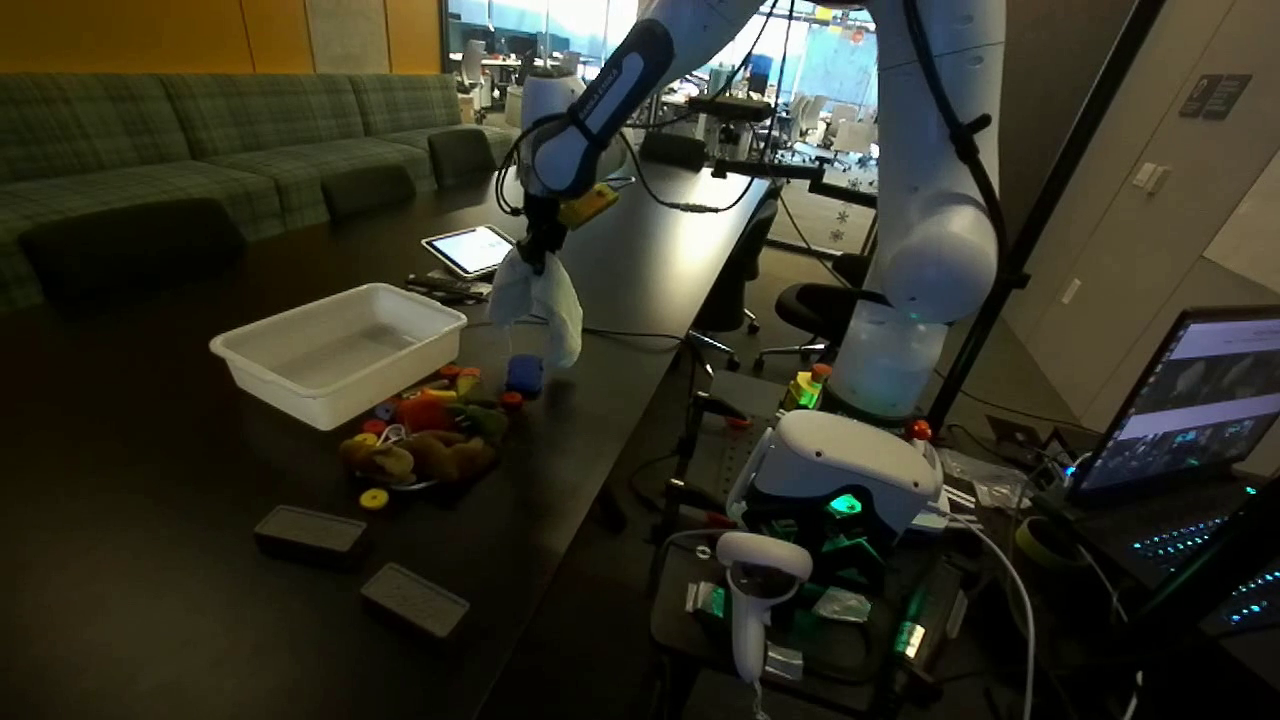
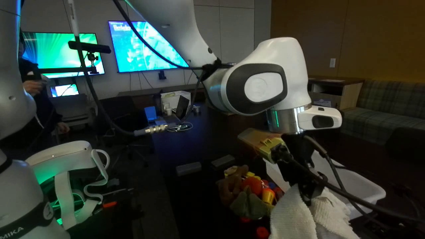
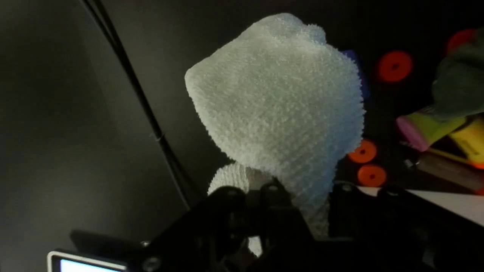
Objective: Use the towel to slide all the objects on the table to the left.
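Note:
My gripper (image 1: 540, 258) is shut on the white towel (image 1: 556, 312), which hangs down in folds above the dark table (image 1: 180, 630). The towel also fills the middle of the wrist view (image 3: 280, 94), between the gripper's fingers (image 3: 308, 196), and shows in an exterior view (image 2: 294, 215). A blue block (image 1: 524, 374) is just beside the towel's lower end; whether they touch is unclear. A pile of toys lies beyond it: a brown plush (image 1: 455, 456), a green plush (image 2: 250, 204), a red-orange ball (image 2: 252, 184) and several small discs (image 3: 395, 66). The towel partly hides the block in the wrist view.
A white bin (image 1: 340, 400) stands right beside the toys. Two grey-topped blocks (image 1: 312, 530) (image 1: 416, 600) lie on the table past the pile. A tablet (image 1: 470, 250), dark items (image 1: 445, 288) and a black cable (image 3: 140, 90) lie on the opposite side of the towel.

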